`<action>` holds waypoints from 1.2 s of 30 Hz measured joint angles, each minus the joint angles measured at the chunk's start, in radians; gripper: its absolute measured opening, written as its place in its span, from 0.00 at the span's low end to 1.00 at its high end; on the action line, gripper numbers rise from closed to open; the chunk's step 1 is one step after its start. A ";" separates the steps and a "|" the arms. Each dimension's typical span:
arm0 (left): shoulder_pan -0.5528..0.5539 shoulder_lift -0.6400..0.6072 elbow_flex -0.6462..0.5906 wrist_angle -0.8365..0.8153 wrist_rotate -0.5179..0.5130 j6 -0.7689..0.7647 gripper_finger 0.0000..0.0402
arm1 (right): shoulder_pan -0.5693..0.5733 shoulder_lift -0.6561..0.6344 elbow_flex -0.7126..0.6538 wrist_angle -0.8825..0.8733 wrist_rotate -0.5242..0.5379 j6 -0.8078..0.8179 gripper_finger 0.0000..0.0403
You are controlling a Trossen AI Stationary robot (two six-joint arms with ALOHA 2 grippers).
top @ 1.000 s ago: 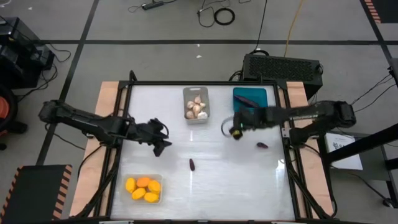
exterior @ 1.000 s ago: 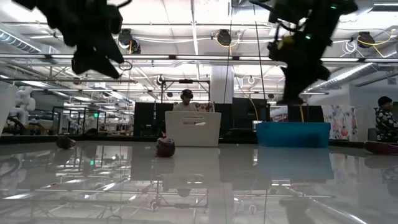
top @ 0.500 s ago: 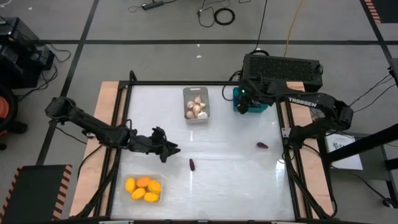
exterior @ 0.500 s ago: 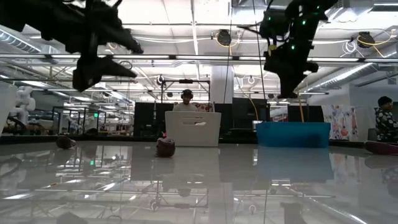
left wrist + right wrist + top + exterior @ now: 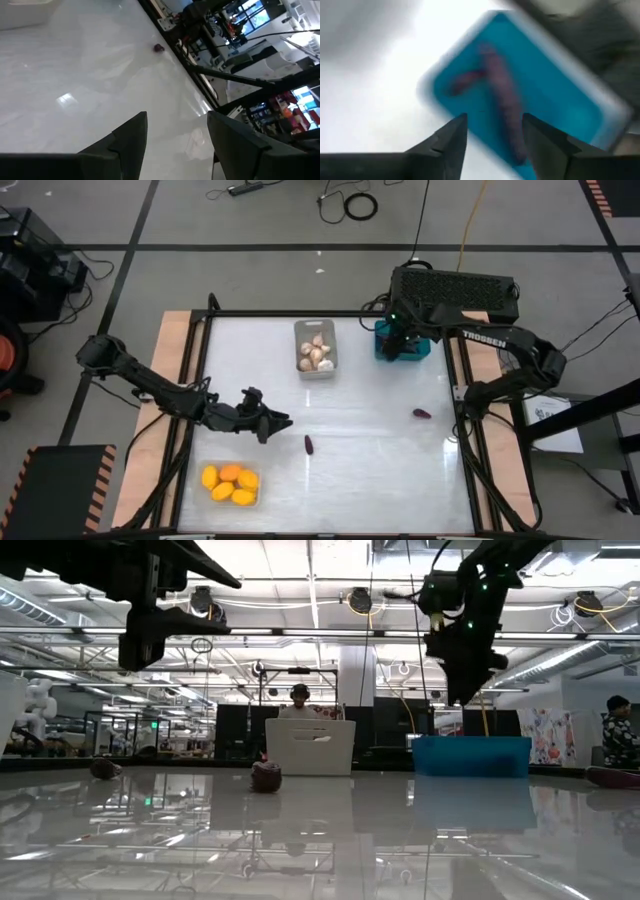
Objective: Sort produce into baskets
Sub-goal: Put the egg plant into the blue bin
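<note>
My left gripper [image 5: 277, 420] hangs open and empty above the table, left of a small dark purple eggplant [image 5: 308, 444] that lies on the table. A second small eggplant [image 5: 421, 414] lies near the right edge; it also shows in the left wrist view [image 5: 158, 48]. My right gripper [image 5: 399, 347] is open and empty above the teal basket [image 5: 412, 332]. In the right wrist view [image 5: 492, 140] that basket [image 5: 560, 100] holds a long purple eggplant [image 5: 502, 100] and a smaller one. The grey basket [image 5: 316, 348] holds garlic bulbs. The clear basket [image 5: 230, 484] holds yellow and orange fruits.
A black perforated box [image 5: 455, 290] stands just beyond the table's far right corner. A black frame [image 5: 460, 390] runs around the white tabletop. In the low view, the room behind shows a person [image 5: 299, 700] beyond the grey basket [image 5: 310, 746].
My right gripper has swung from the table's middle right toward the far edge and now hangs over the teal basket. My left gripper has shifted a little toward the table's near right, closer to the small eggplant at the centre. Neither small eggplant has moved.
</note>
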State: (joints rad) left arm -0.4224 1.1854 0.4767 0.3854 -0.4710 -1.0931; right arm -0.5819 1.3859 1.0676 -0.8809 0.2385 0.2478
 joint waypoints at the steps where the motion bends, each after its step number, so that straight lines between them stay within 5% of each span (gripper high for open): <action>1: 0.000 0.000 0.000 -0.005 0.003 0.001 0.53 | 0.011 -0.003 0.000 0.014 -0.076 0.019 0.46; 4: 0.001 0.000 0.000 -0.010 0.033 0.036 0.53 | 0.077 -0.003 0.000 0.069 -0.245 0.095 0.49; 9: 0.017 0.000 0.000 -0.029 0.122 0.135 0.53 | 0.284 -0.003 0.000 0.184 -0.260 0.273 0.52; 17: 0.072 0.000 0.000 -0.172 0.327 0.242 0.53 | 0.649 0.031 0.000 0.409 -0.059 0.683 0.51; 23: 0.114 0.000 0.000 -0.217 0.486 0.371 0.53 | 0.831 0.167 0.036 0.576 0.024 0.787 0.51; 30: 0.175 0.000 0.000 -0.221 0.596 0.476 0.53 | 0.920 0.407 0.269 0.515 0.105 0.853 0.51; 36: 0.200 0.000 0.000 -0.221 0.633 0.480 0.53 | 0.930 0.624 0.515 0.288 0.110 0.908 0.51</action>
State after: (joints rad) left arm -0.2226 1.1851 0.4767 0.1641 0.1621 -0.6136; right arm 0.3483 2.0096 1.5825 -0.5930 0.3484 1.1553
